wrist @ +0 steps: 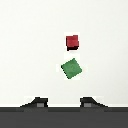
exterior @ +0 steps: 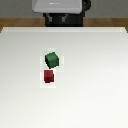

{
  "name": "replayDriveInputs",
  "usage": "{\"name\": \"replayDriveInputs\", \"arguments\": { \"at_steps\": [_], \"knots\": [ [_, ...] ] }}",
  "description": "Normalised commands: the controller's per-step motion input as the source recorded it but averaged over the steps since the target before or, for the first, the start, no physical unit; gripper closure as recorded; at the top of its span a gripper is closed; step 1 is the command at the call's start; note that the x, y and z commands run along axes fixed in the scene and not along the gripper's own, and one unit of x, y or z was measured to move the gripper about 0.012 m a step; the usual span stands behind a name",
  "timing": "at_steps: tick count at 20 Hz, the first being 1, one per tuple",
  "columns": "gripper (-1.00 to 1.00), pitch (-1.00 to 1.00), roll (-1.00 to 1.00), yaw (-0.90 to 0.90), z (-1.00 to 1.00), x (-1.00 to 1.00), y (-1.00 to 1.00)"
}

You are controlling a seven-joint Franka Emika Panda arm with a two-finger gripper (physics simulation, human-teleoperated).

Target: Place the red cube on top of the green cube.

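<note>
looking across the exterior view, i see the red cube point(exterior: 48, 76) resting on the table point(exterior: 100, 75), just beside the green cube point(exterior: 52, 59) and on the side farther from my base, so nothing is stacked. from the wrist view, my gripper point(wrist: 63, 102) hangs spread and empty above both cubes; reaching, grasping, lifting and placing all remain.

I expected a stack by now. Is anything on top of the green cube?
No. The green cube has a bare top in both views. The red cube sits on the table beside it, apart. What lies under either cube is covered.
</note>
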Motion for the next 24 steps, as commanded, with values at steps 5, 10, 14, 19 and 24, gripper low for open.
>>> {"name": "replayDriveInputs", "arguments": {
  "at_steps": [5, 10, 14, 19, 24],
  "knots": [
    [-1.00, 0.00, 0.00, 0.00, 0.00, 0.00, 0.00],
    [-1.00, 0.00, 0.00, 0.00, 0.00, 0.00, -0.20],
    [-1.00, 0.00, 0.00, 0.00, 0.00, 0.06, -0.75],
    [-1.00, 0.00, 0.00, 0.00, 0.00, 0.60, 0.00],
    [-1.00, 0.00, 0.00, 0.00, 0.00, 1.00, 0.00]
  ]
}}
